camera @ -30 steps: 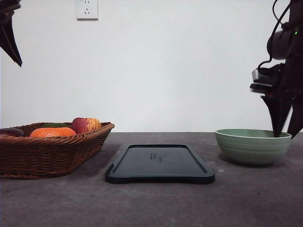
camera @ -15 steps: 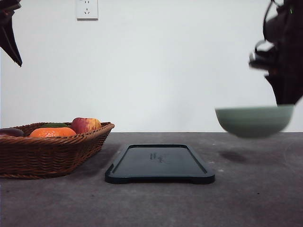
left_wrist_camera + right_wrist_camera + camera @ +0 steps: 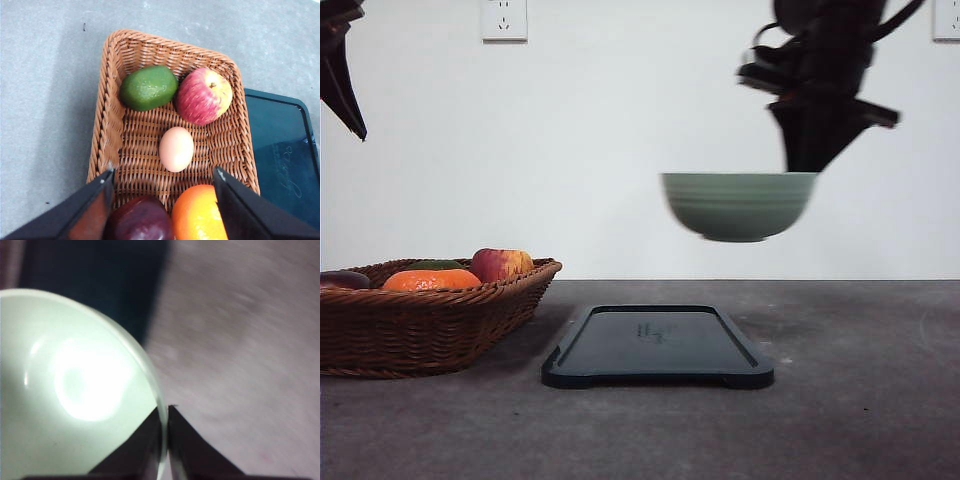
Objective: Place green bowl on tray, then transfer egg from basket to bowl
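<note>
- My right claw (image 3: 810,165) is black, its green bowl (image 3: 738,205) pale sage with faint ridges.
- The tray (image 3: 658,345) is dark navy-black.
- The basket (image 3: 125,145) is brown woven wicker.
- The egg (image 3: 176,149) is pale pinkish-tan.
- The apple (image 3: 204,95) is streaked red and yellow.
- The tabletop (image 3: 860,420) is mottled grey.

Basket (image 3: 430,315) left of tray (image 3: 658,345); egg (image 3: 176,149) in basket.

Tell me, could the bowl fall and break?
It might. The right tool pinches the green bowl by one thin spot on its rim, high above the table, so it could slip or tilt. It also hangs over the right end of the tray, so lowered there it might land on the raised rim and wobble.
</note>
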Action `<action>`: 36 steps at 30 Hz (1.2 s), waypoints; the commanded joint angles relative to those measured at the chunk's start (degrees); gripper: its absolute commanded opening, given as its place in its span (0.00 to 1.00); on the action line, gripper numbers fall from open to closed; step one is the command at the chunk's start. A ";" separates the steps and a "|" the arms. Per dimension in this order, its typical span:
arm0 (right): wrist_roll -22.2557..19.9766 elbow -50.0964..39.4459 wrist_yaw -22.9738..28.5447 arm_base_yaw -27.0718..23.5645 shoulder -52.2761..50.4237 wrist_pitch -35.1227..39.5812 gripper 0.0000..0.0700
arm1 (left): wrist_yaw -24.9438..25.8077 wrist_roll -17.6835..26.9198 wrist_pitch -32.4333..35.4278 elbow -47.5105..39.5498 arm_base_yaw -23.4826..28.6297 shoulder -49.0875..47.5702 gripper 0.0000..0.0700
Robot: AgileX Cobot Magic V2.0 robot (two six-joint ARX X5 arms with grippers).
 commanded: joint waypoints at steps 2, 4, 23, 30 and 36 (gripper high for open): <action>1.89 1.33 -0.15 2.09 3.55 2.06 0.00 | 0.28 0.59 0.62 1.51 0.04 0.35 0.56; 2.03 1.33 -0.09 3.41 4.90 3.85 0.00 | 0.28 0.59 0.62 1.51 0.04 0.35 0.56; 1.71 1.29 2.38 8.43 13.71 11.93 0.14 | 0.26 0.61 0.60 1.51 0.04 0.37 0.56; 1.74 3.61 2.90 8.56 13.08 9.18 0.36 | 0.26 0.59 0.41 1.51 0.04 0.37 0.56; 0.77 4.36 5.54 8.79 7.71 10.19 0.36 | 0.26 0.61 0.16 1.51 0.04 0.37 0.56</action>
